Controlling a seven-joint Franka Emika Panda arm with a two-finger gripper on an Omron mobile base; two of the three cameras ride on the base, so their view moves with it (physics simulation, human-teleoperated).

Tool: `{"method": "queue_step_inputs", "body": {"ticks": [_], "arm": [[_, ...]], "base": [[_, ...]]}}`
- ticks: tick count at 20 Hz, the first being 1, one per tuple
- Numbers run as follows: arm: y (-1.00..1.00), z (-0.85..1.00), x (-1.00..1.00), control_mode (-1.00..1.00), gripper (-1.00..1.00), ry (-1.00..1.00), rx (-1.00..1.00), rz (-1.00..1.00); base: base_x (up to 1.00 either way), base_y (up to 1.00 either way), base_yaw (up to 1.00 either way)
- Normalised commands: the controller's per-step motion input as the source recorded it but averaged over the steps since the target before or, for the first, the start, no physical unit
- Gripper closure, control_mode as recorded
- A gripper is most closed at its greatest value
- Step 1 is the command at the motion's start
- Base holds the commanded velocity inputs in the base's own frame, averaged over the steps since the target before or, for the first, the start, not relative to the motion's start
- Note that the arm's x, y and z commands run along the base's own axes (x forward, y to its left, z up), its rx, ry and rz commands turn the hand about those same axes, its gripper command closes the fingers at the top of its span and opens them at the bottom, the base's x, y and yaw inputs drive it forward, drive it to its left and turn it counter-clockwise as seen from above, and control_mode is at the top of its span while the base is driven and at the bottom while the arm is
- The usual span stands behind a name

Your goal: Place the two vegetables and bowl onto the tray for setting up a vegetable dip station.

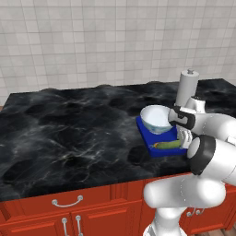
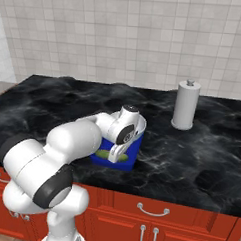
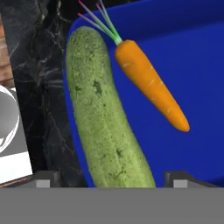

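Black marble counter [image 1: 69, 133] over red cabinets [image 1: 92, 212] carries the blue tray [image 1: 146, 131] near its front edge, with a white roll [image 2: 186, 105] upright well behind. On the tray sit the white bowl [image 1: 156, 117], the green cucumber [image 3: 103, 122] along one rim and the orange carrot [image 3: 151, 83] beside it. My pincer [image 3: 111, 177] hangs over the cucumber, jaws spread wide and holding nothing.

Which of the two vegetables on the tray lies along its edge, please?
The green cucumber: it lies along the tray's rim, while the orange carrot sits further in on the blue floor.
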Motion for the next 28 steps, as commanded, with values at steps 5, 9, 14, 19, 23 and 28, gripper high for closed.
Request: {"method": "queue_step_inputs", "body": {"ticks": [5,9,14,19,23,28], "arm": [[0.0,0.0,0.0,-1.0,-1.0,0.0,0.01,0.0],[0.0,0.02,0.0,-1.0,-1.0,0.0,0.03,0.0],[0.0,0.13,-0.06,-1.0,-1.0,0.0,0.03,0.0],[0.0,0.22,-0.16,-1.0,-1.0,-0.01,0.0,0.0],[0.0,0.27,-0.19,-1.0,-1.0,0.0,0.0,0.0],[0.0,0.27,-0.23,-1.0,-1.0,0.0,0.0,-0.03]], "base": [[0.0,0.0,0.0],[0.0,0.0,0.0],[0.0,0.0,0.0],[0.0,0.0,0.0],[0.0,0.0,0.0],[0.0,0.0,0.0]]}}
